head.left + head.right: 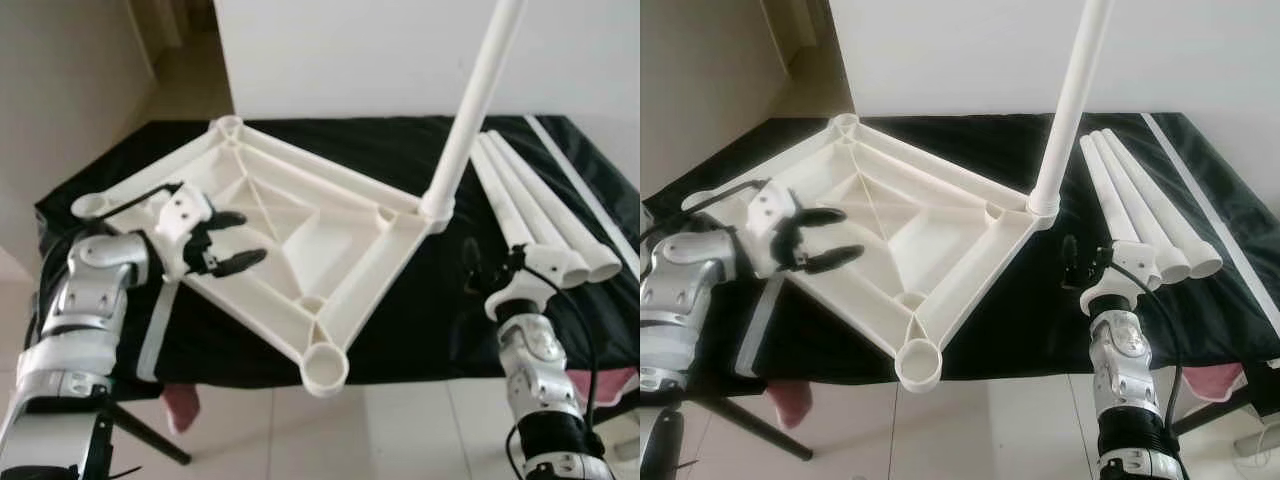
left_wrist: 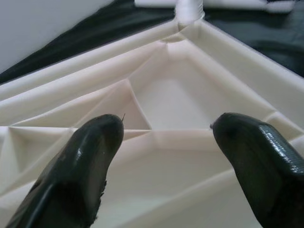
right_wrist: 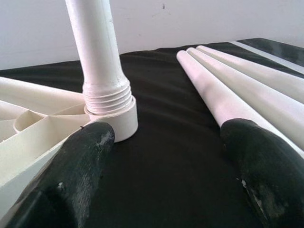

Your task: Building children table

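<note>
A white tabletop [image 1: 290,250] lay upside down on a black-covered table [image 1: 420,320]; one leg [image 1: 470,110] stood upright in its right corner socket; three loose legs [image 1: 540,220] lay just beside it. The left pincer [image 1: 232,252] hovered, spread wide and empty, over the ribbed underside; the right pincer [image 3: 166,171] gaped wide near the loose legs. The threads showed above the socket, so the standing leg seemed only partly screwed and might topple if knocked.

Upright leg [image 1: 470,110] top cut off by frame edge. Right gripper [image 1: 470,265] fingers dark against black cloth [image 1: 400,310], gap unclear in eye views.
</note>
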`<state>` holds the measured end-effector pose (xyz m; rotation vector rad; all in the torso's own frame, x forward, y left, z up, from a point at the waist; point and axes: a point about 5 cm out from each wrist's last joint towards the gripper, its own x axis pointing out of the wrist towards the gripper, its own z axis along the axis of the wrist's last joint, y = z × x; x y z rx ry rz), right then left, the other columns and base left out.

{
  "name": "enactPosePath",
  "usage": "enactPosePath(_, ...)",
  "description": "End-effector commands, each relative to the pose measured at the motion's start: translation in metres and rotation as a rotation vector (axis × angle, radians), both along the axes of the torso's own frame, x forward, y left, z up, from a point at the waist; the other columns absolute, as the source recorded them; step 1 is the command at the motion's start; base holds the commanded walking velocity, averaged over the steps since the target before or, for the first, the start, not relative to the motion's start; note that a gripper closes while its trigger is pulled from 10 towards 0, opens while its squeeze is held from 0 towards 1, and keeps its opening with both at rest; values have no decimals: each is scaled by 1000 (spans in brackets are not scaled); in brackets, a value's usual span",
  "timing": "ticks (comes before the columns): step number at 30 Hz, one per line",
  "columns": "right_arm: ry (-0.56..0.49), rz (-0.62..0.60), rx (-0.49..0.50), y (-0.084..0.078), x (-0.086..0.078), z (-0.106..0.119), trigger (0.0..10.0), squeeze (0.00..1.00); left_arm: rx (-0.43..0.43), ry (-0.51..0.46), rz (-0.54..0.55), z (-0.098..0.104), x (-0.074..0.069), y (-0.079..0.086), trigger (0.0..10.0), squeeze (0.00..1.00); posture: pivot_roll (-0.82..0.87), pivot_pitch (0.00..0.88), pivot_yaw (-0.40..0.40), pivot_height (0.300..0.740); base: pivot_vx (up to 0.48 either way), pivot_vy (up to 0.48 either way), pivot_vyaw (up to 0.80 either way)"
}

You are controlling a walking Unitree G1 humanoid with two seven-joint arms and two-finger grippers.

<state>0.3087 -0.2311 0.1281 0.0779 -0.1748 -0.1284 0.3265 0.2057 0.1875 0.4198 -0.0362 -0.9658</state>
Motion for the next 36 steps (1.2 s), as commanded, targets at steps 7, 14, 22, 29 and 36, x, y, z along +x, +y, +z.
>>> enactPosePath(7,20,-30,-6,-7,1,2,10000,0,-2,20,8,-20,-16,9,10000,0,-7,57,1,740,0,0,0)
enactPosePath(14,28,-38,-26,-11,1,5,10000,0,116,106,-52,-48,-34,8,10000,0,0,56,-5,740,0,0,0)
enactPosePath(22,35,-35,-27,-10,0,4,10000,0,79,87,-41,-49,-35,5,10000,0,-3,49,-3,740,0,0,0)
enactPosePath(29,36,-30,-29,-10,1,5,10000,0,95,92,-164,-52,-46,-3,10000,0,-1,42,-8,740,0,0,0)
enactPosePath(36,32,-20,-29,-10,4,6,10000,0,77,199,-340,-58,-57,-15,10000,0,-5,17,-6,740,0,0,0)
